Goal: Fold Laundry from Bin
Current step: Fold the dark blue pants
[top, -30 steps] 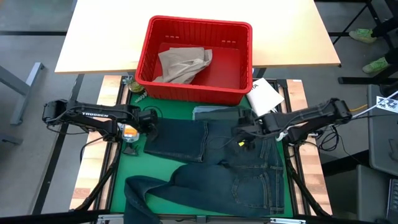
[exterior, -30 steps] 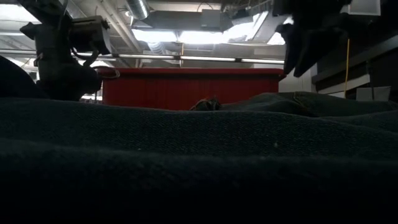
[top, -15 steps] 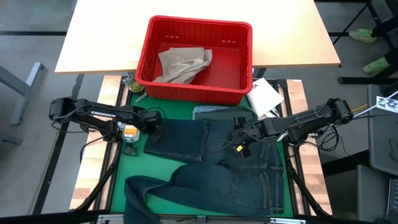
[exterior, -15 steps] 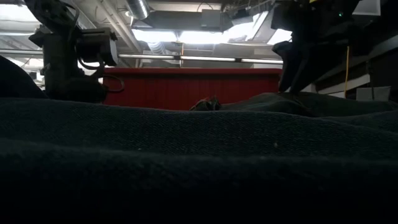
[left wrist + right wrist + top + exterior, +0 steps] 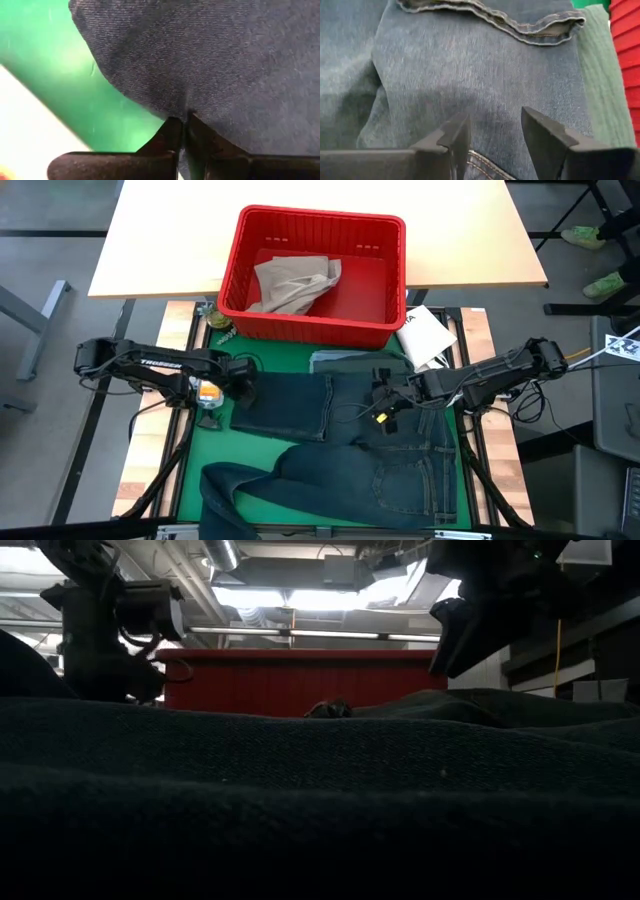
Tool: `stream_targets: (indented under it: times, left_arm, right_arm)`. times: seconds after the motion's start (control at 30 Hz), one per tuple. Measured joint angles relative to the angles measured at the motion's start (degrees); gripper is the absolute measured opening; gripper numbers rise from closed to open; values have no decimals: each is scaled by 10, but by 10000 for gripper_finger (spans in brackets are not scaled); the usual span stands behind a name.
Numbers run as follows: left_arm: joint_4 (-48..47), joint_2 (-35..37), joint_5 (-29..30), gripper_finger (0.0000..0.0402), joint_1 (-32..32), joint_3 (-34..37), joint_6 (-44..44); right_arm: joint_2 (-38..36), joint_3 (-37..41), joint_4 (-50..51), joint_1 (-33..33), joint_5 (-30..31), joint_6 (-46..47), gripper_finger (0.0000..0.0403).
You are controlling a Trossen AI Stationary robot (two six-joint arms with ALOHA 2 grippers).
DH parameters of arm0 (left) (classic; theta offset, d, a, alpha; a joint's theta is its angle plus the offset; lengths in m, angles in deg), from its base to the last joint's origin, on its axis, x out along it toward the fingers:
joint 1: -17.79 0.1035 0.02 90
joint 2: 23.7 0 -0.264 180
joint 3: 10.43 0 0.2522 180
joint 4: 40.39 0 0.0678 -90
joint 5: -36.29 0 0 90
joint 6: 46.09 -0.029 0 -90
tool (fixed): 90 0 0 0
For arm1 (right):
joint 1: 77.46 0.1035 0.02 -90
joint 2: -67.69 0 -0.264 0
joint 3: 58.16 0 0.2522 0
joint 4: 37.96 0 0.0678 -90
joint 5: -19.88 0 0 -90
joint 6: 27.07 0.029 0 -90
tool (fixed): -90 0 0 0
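Dark blue denim jeans (image 5: pixel 350 430) lie spread on the green mat (image 5: pixel 190 450), one leg folded across toward the left. My left gripper (image 5: pixel 243 383) is shut on that folded leg's left edge. My right gripper (image 5: pixel 385 402) hovers open just above the upper part of the folded leg, touching nothing. A dark green garment (image 5: pixel 345 360) lies partly under the jeans at their far side. The red bin (image 5: pixel 312 275) stands beyond the mat with tan trousers (image 5: pixel 292 283) lying in it. My left gripper pinches the denim at the folded leg's left edge (image 5: pixel 189 106) between its two fingers, which come from above and point down. A small pucker of cloth runs into the fingers. One layer or several, I cannot tell. The leg lies on the mat.
A white flat packet (image 5: pixel 425 335) lies right of the bin's near corner. The jeans' other leg (image 5: pixel 225 485) runs to the mat's near left corner. A pale tabletop (image 5: pixel 170 240) carries the bin; wooden strips (image 5: pixel 150 450) border the mat.
My left gripper has shut on the jeans' left edge without shifting much. My right gripper has come down a little toward the jeans and tipped more steeply downward, staying open. The jeans lie as before.
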Motion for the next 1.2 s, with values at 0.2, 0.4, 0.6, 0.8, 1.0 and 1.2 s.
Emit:
stream_targets:
  times: [0.2, 0.4, 0.6, 0.8, 1.0, 1.2]
  left_arm:
    - [-146, 55, 29, 4, 0, -45, 7]
    - [-222, 118, 78, 2, 0, -107, 10]
    - [-338, 145, 156, 1, 2, -191, 24]
    - [-379, 149, 179, 1, 18, -266, 24]
    - [-355, 149, 171, 1, 28, -328, 24]
    - [-241, 149, 107, 0, 28, -344, 25]
  right_arm:
    - [0, 0, -12, 0, 0, 4, 175]
    - [0, 0, -27, 0, 5, 4, 175]
    - [0, 0, -27, 0, 11, 4, 175]
    - [0, 0, -62, 0, 11, 4, 175]
    - [0, 0, -95, 0, -9, 3, 175]
    - [-11, 0, -93, 0, -32, 2, 175]
